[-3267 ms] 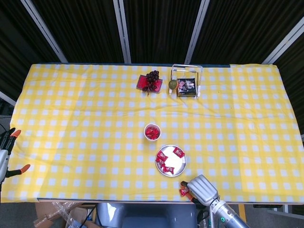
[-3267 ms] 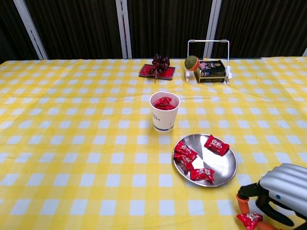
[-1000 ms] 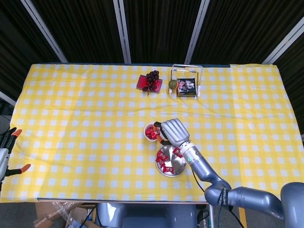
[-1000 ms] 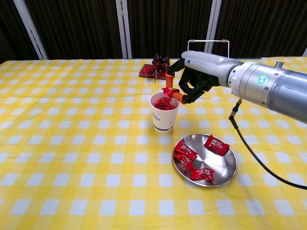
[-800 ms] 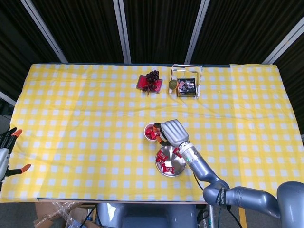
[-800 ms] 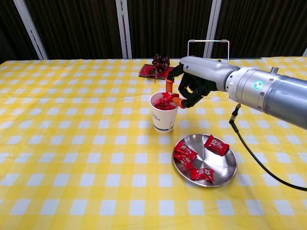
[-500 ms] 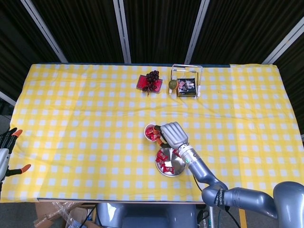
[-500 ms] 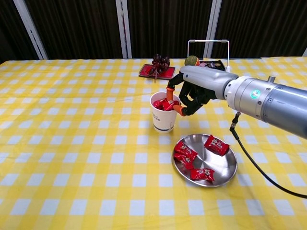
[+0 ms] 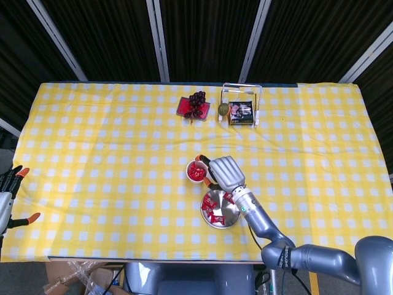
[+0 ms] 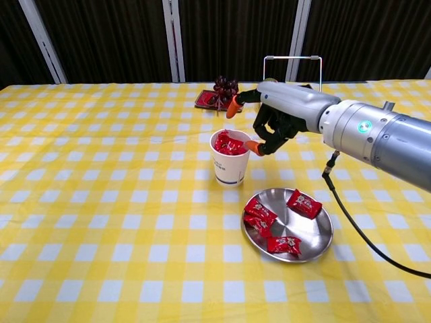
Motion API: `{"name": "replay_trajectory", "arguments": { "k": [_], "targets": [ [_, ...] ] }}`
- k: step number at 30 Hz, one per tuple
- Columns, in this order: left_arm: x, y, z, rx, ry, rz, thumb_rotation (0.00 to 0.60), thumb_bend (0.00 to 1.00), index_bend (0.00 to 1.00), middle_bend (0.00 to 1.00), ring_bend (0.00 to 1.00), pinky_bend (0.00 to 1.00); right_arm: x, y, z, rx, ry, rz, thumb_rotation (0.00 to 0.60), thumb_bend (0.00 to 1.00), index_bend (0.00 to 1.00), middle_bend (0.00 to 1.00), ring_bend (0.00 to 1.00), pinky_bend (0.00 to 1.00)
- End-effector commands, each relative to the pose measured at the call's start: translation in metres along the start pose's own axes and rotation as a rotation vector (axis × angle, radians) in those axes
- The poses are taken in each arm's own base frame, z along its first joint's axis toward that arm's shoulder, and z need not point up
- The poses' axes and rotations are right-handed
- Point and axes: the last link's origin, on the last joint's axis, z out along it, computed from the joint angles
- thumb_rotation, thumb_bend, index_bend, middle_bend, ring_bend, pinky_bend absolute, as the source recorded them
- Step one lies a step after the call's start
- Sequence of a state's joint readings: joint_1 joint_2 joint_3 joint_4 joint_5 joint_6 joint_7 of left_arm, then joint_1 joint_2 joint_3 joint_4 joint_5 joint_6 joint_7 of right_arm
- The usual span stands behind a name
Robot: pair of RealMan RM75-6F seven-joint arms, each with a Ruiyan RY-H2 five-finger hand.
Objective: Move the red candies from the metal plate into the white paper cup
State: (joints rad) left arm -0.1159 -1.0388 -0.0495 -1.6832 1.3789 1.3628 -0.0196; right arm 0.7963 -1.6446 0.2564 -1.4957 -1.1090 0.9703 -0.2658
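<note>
Candies [image 10: 229,143] fill the cup [image 10: 230,161] just below the empty, spread right hand [image 10: 269,124]

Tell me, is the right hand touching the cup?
Cannot tell. In the chest view the right hand hangs beside the cup, one fingertip near its rim; no plain gap or contact.

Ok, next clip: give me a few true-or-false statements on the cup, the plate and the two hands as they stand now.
1. The paper cup holds red candies. True.
2. The metal plate is bare. False: several red candies still lie on it.
3. The right hand is beside the cup's rim, fingers apart, holding nothing. True.
4. The cup lies tipped over. False: it stands upright.
5. The left hand is over the plate. False: it is at the table's left edge.
</note>
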Motion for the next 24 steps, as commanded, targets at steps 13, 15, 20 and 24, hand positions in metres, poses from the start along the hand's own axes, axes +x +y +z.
{"name": "replay_trajectory", "arguments": {
  "k": [13,15,20,24],
  "targets": [
    [0.0,0.0,0.0,-0.002,0.002,0.0,0.6,0.01,0.0,0.0,0.0,0.0,0.013,0.021,-0.053,-0.022,-0.003,-0.067,0.6,0.45,0.27,0.83,0.93,0.95],
    [0.0,0.001,-0.001,-0.002,0.004,0.0,0.6,0.01,0.0,0.0,0.0,0.0,0.01,0.024,-0.066,-0.024,-0.021,-0.081,0.6,0.44,0.29,0.83,0.93,0.95],
    [0.001,0.002,-0.002,-0.006,0.018,-0.003,0.6,0.01,0.0,0.0,0.0,0.0,-0.004,0.023,-0.091,-0.019,-0.073,-0.075,0.6,0.44,0.33,0.83,0.93,0.95],
    [0.002,0.003,-0.004,-0.018,0.035,-0.004,0.6,0.01,0.0,0.0,0.0,0.0,-0.017,0.018,-0.101,-0.018,-0.099,-0.067,0.6,0.42,0.33,0.83,0.93,0.95]
  ]
}}
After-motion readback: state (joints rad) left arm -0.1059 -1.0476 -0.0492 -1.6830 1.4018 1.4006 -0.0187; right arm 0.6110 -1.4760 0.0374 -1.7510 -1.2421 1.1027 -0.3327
